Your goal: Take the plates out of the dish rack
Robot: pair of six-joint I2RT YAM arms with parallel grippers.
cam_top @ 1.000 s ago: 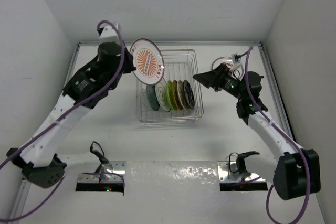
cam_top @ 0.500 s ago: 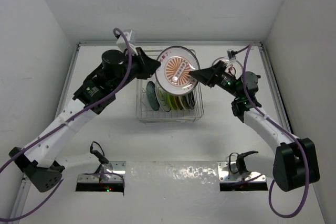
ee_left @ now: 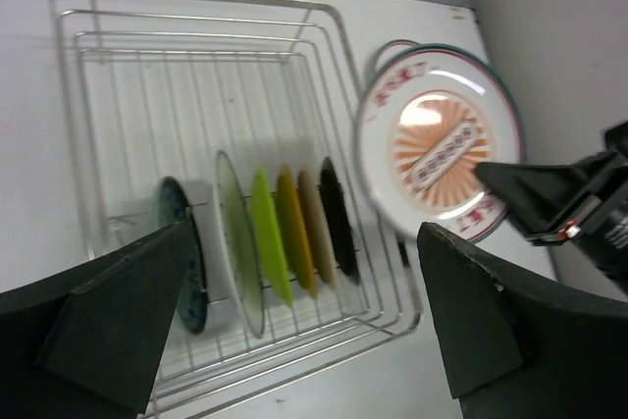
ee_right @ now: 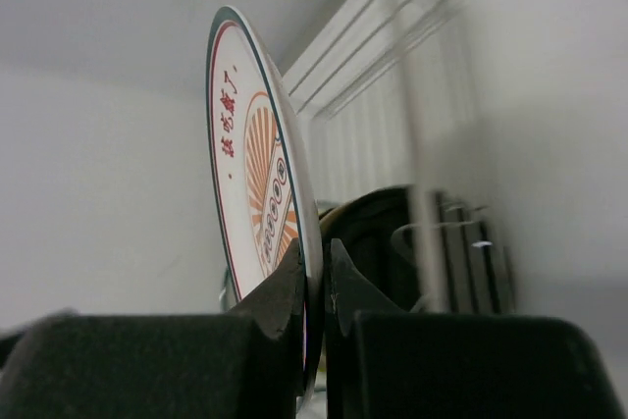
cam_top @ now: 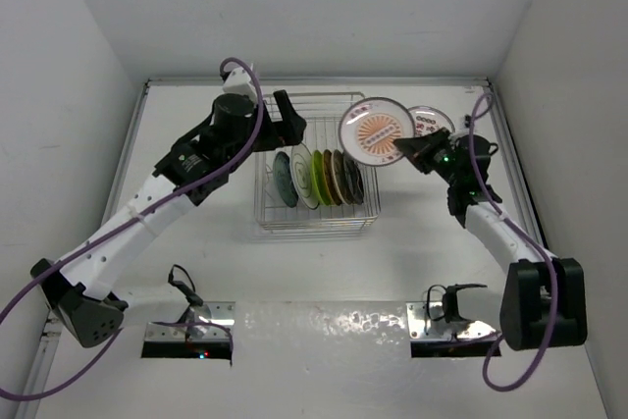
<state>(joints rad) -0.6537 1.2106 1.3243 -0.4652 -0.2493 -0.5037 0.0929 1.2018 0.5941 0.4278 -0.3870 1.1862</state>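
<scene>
— On the left, what of the left gripper (cam_top: pixel 287 121)?

— Spread wide, with nothing between the fingers (ee_left: pixel 108 326). Hanging above the far part of the dish rack (cam_top: pixel 316 228).

— And inside the rack?

— Six plates on edge among the tines, packed in one row. From the left end: dark blue-grey plate (ee_left: pixel 184 267), pale plate (ee_left: pixel 238 252), lime green plate (ee_left: pixel 267 252), amber plate (ee_left: pixel 289 237), tan plate (ee_left: pixel 310 223), black plate (ee_left: pixel 339 218).

— Further right?

— Right gripper (cam_top: pixel 402 147), clamped on the rim of the sunburst plate (cam_top: pixel 374 130). White, with orange-red rays and red characters, lifted off the table (cam_top: pixel 412 242) and tilted, beside the rack's far right corner. Seen edge-on from the right wrist, pinched tight between both fingers (ee_right: pixel 280 291).

— Anything past that?

— Red-marked plate (cam_top: pixel 430 121), also white, lying flat on the table near the back right corner, partly hidden behind the lifted one.
</scene>
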